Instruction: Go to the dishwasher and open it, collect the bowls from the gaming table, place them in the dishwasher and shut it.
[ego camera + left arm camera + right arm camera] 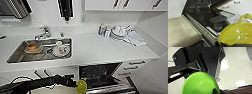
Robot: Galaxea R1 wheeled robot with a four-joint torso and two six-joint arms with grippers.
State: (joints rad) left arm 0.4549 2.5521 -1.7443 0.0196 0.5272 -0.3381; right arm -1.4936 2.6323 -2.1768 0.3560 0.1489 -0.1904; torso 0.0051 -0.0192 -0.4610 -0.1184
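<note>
Nearest the robot, the left arm (37,83) is reaching in low from the left, and its left gripper (75,83) is pinching a yellow-green bowl (81,86) by the rim. In the left wrist view this bowl (238,34) is showing small holes and a looped handle, like a strainer. It is probably light, stiff plastic, smooth and easy to tip, so the rim is the likely place to hold it. In the right wrist view a bright green bowl (200,84) is sitting close beneath the right gripper; whether that gripper is spread or pinching it cannot be told.

Just beyond, the dishwasher (100,75) is standing open, its door (205,31) lowered and its dark interior showing. The door's edge is lying between the bowl and the interior.

Farther back, the white worktop (100,47) is carrying a steel sink (15,56) holding dishes, a tap (43,32), and white dishes stacked by a towel (136,38).
</note>
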